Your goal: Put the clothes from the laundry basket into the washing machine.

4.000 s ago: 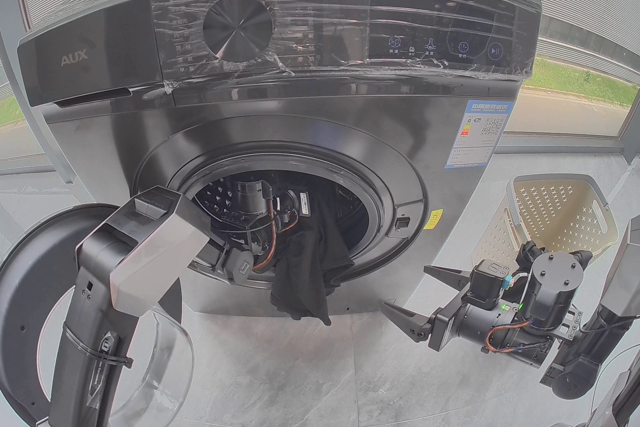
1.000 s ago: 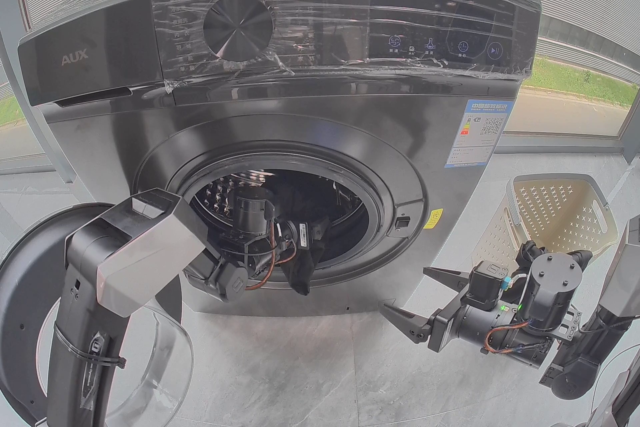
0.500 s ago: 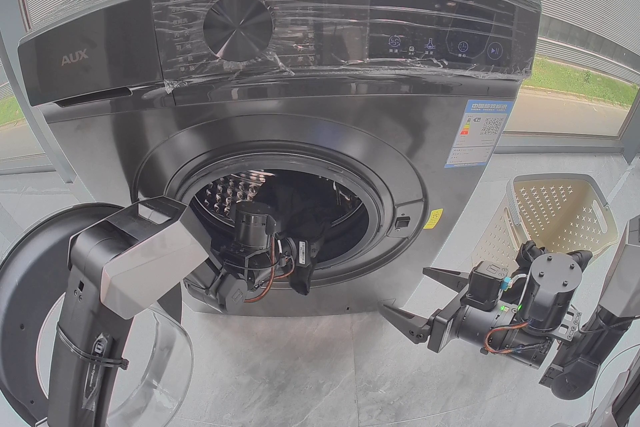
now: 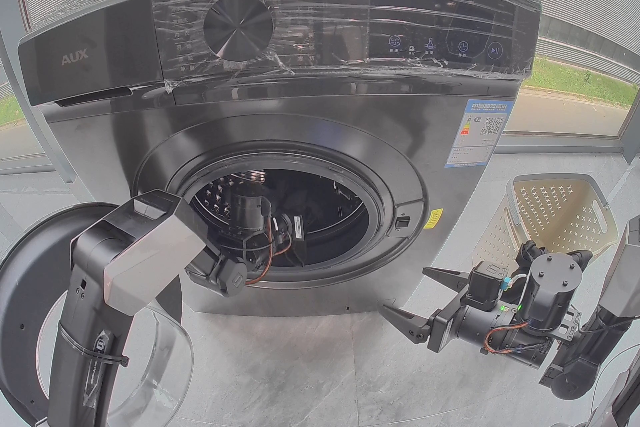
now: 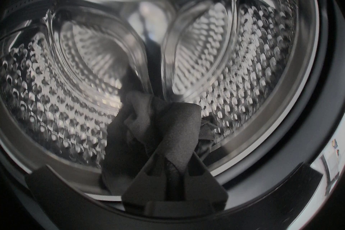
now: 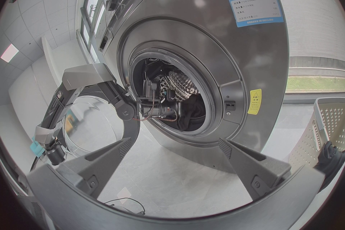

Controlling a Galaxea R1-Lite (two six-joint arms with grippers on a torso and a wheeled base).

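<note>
Black crumpled garment (image 5: 161,123) lies low-centre inside the grey washing machine's dimpled steel drum (image 5: 251,61), pinched in the left gripper (image 5: 175,184), likely so it clears the door rim (image 5: 305,115); right gripper (image 4: 407,291), lower right, hangs spread, empty.

Entry: the dark grey metal front-loading washing machine (image 4: 320,115) is standing straight ahead of you, and its round glass-windowed door (image 4: 30,288) is hanging open at your left. Your left gripper (image 4: 293,241) is sitting inside the drum mouth, closed on the black cloth garment (image 5: 161,126), which is lying inside the drum. The beige perforated plastic laundry basket (image 4: 567,208) is sitting right of the machine. Your right gripper (image 4: 407,289) is hovering near the basket, in front of the machine's lower right.
</note>
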